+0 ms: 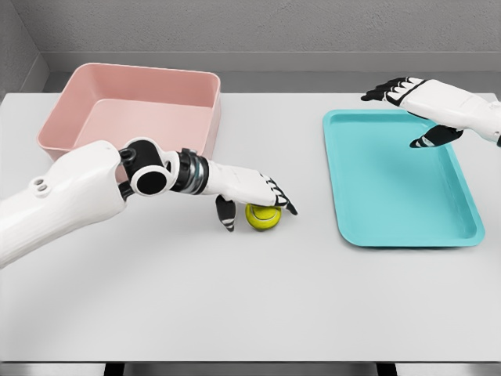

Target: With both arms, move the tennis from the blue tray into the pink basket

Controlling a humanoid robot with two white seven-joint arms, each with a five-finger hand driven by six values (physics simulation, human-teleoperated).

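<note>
Head view: round tennis ball (pixel 263 217), axisless

No text, label, brand or number can be read anywhere in the head view. The objects and the robot's arms show plain colours only.

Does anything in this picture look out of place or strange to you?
One thing: the tennis ball lies on the bare table, between the blue tray and the pink basket, in neither. The left hand is draped over it. The right hand hovers open above the tray.
</note>
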